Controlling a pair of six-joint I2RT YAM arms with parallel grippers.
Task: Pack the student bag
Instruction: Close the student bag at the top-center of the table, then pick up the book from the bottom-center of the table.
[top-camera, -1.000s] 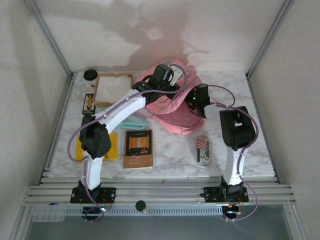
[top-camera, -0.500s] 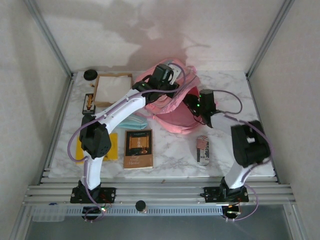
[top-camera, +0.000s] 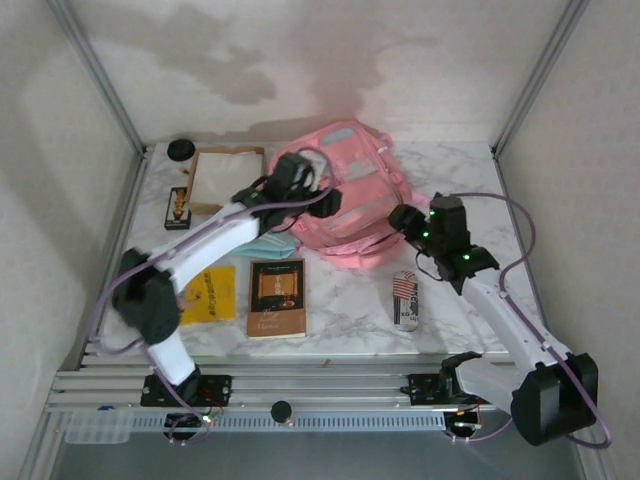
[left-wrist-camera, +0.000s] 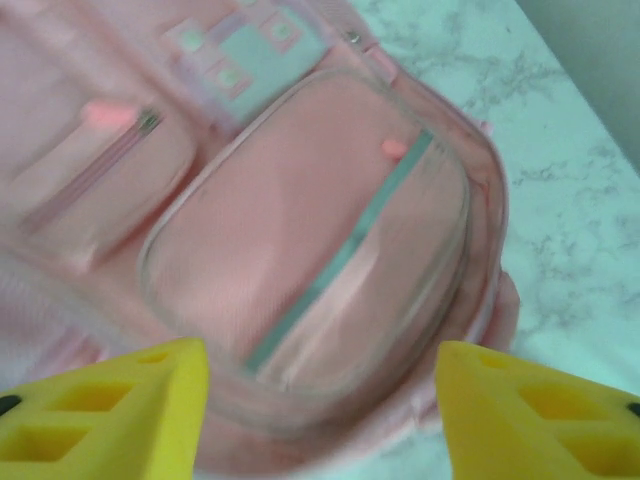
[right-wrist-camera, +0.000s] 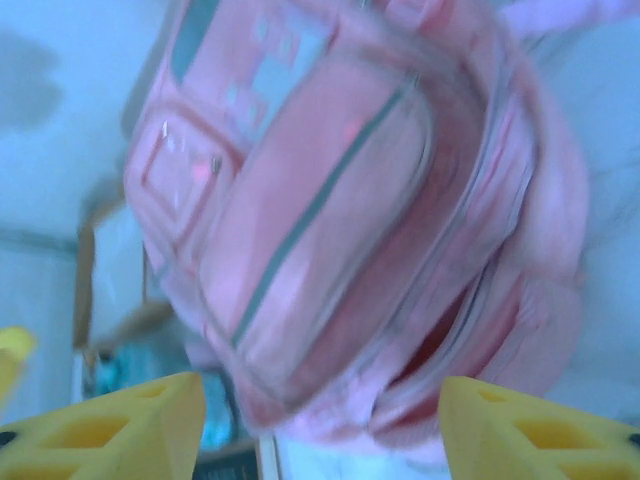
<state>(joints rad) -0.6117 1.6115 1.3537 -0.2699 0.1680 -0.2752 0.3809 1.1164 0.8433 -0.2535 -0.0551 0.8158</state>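
While hovering at student bag (top-camera: 352, 168) | left hand (left-wrist-camera: 320, 395) wide, empty | right hand (right-wrist-camera: 320, 415) likewise

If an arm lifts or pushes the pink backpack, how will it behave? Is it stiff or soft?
Probably soft and floppy: the student bag is pink fabric and lies slumped and creased on the marble table. Lifted by one edge, it would likely sag and fold rather than keep its shape. Pushed, it should bunch up or drag, not roll. Its weight cannot be judged.

light: soft, even | shadows: faint — back wall (top-camera: 300, 60) | right wrist: bluish, student bag (right-wrist-camera: 330, 200) blurred
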